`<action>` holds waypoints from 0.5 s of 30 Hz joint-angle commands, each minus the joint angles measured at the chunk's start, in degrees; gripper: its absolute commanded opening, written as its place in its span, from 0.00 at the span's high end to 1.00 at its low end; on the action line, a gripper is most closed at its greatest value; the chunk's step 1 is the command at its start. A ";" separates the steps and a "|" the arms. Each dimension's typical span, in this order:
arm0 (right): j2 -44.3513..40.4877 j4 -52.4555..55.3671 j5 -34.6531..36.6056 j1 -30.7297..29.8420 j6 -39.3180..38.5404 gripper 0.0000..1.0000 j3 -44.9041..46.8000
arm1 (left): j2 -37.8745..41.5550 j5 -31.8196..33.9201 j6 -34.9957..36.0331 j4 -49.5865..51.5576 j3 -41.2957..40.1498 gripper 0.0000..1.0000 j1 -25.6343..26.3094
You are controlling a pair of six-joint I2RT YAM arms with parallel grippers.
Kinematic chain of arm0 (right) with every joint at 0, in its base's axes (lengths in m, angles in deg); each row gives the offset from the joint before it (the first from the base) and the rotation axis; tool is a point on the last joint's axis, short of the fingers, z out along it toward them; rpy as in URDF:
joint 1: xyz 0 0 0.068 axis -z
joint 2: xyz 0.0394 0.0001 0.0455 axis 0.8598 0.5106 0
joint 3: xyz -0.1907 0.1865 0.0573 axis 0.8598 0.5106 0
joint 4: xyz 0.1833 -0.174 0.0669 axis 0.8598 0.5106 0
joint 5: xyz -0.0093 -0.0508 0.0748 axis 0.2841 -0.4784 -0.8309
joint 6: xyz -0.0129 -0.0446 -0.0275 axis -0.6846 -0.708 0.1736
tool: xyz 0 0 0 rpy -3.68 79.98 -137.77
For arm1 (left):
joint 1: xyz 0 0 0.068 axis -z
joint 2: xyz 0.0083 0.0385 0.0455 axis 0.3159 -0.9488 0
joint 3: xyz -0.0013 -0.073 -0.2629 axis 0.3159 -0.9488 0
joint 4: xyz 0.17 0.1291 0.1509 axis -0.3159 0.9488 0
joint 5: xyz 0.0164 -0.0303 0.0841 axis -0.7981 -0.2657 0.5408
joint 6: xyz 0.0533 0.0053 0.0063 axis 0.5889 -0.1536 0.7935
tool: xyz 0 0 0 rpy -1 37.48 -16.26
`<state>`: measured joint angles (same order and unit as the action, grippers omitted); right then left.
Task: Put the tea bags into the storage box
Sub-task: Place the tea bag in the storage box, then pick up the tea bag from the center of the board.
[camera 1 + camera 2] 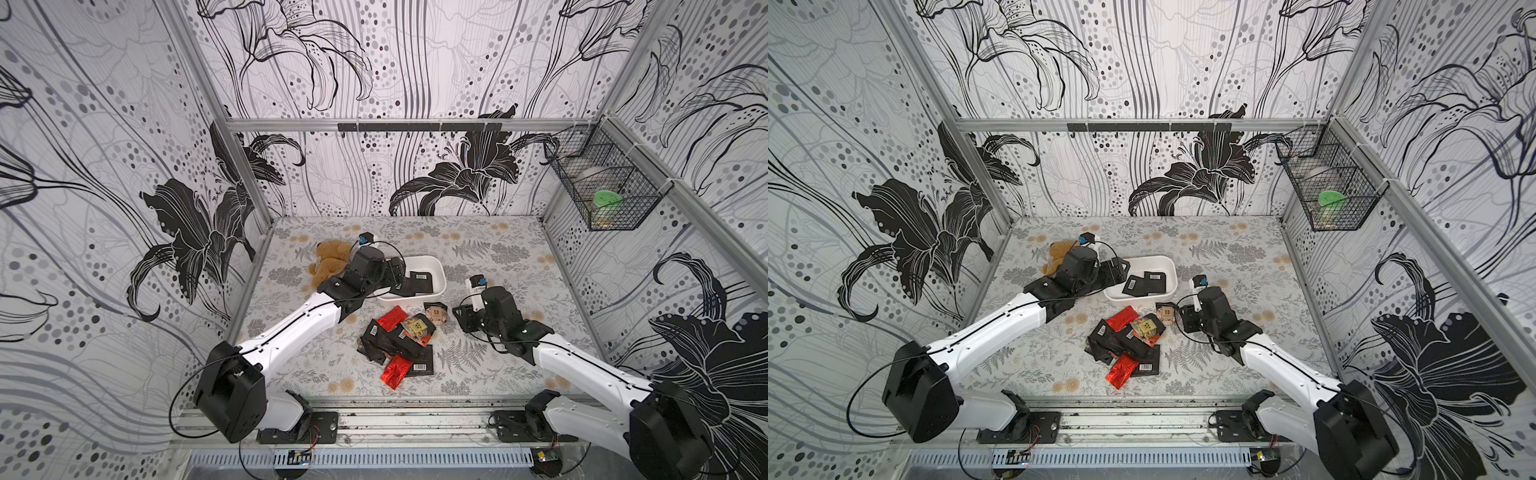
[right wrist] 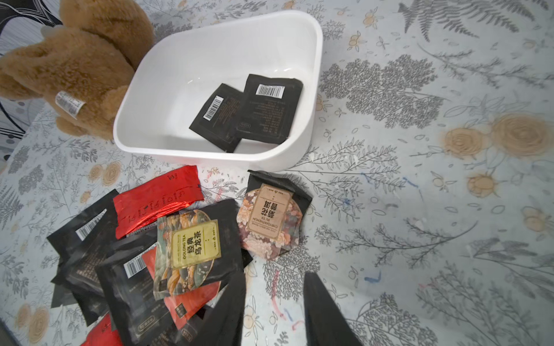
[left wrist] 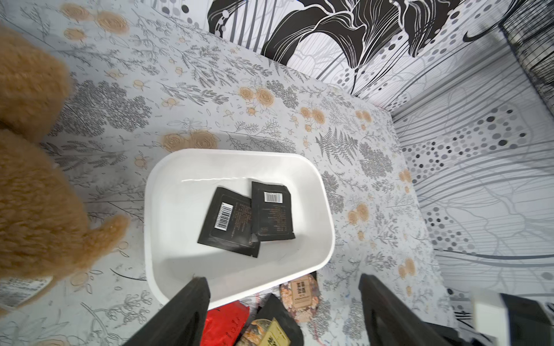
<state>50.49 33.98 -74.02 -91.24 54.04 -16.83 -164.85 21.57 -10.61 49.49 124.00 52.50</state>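
1. Left arm (image 1: 301, 334) and right arm (image 1: 590, 370): smooth white shells dotted with small dark screw holes.
2. Joint housings (image 1: 230, 395): bulky, matt black, with rounded corners.
3. Cable (image 1: 286, 324): thin and black, running along each white link.
4. Wrist cameras (image 1: 478, 283): white block with a blue insert.
5. Base plates (image 1: 328, 428): black, with one bright screw; red and black wires beside.
6. Left pincer (image 3: 281, 278) and right pincer (image 2: 274, 280): flat, black, tapered fingers (image 3: 186, 314).
7. Indicator light (image 1: 524, 331): green, on the right forearm.
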 commanded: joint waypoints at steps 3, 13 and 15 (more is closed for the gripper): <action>1.59 -8.89 -5.84 -0.04 1.36 0.65 3.83 | 2.63 -2.60 -5.79 0.08 -3.00 0.23 3.28; 8.63 -14.51 -11.06 -0.44 3.79 0.72 4.88 | 3.92 -3.09 -13.35 -9.09 -15.72 0.38 10.64; 10.09 -14.36 -11.51 -0.81 3.68 0.73 4.29 | 3.25 -3.23 -14.15 -10.22 -17.40 0.41 10.89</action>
<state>59.03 21.80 -83.42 -91.46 56.69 -12.66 -161.97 17.90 -22.47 45.16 108.00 63.05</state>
